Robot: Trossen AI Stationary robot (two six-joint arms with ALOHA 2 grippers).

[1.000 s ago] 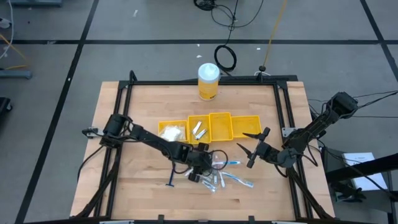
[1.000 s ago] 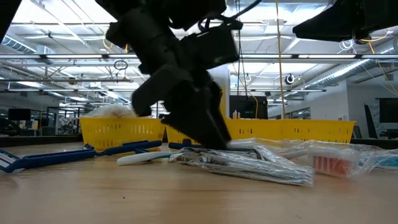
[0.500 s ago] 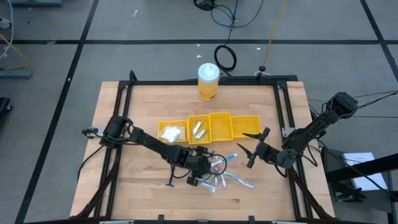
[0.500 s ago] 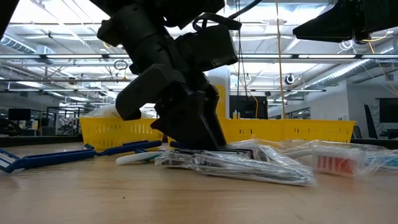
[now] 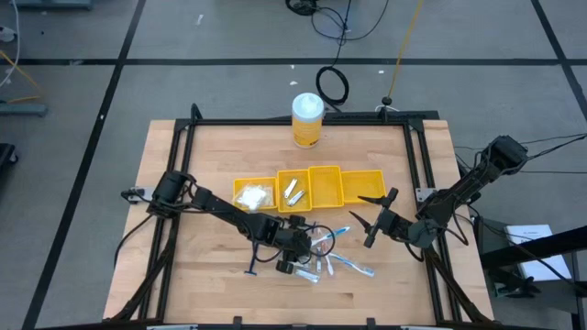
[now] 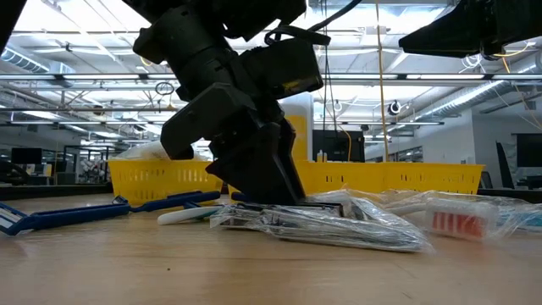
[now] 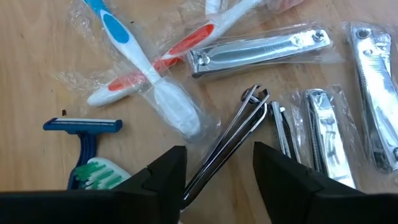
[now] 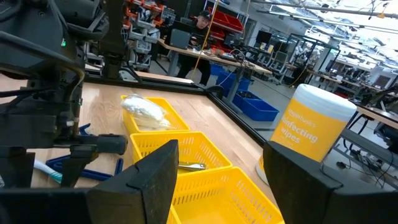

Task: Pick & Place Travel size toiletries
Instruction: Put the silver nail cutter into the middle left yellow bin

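Observation:
A loose pile of travel size toiletries (image 5: 326, 255) lies on the wooden table in front of the yellow bins (image 5: 312, 188). It holds clear-wrapped silvery nail clippers (image 7: 258, 50), toothbrushes (image 7: 143, 74) and a blue razor (image 7: 84, 127). My left gripper (image 5: 298, 249) slants down onto the pile, open. Its fingers stand on either side of the end of one wrapped clipper (image 7: 227, 140). My right gripper (image 5: 371, 220) hangs open and empty above the table's right part. My left gripper (image 7: 217, 168) comes from above at a slant, pointing toward the table's right. Its fingertips (image 6: 275, 196) stand down in the crinkled clear wrap (image 6: 322, 224) around the clipper's near end (image 7: 205, 171), one on each side of it. The clipper lies flat on the table.
A white-lidded yellow canister (image 5: 307, 119) stands at the far edge. The left bin holds a white packet (image 5: 254, 194), and the bin beside it holds silvery items (image 5: 292, 191). A black frame (image 5: 183, 165) runs around the tabletop. Bare wood lies at the near left.
My left gripper has edged slightly toward the table's left and settled low on the pile. The clear-wrapped clipper at its fingertips has slid a little to the left along the table with it. My right arm has kept still.

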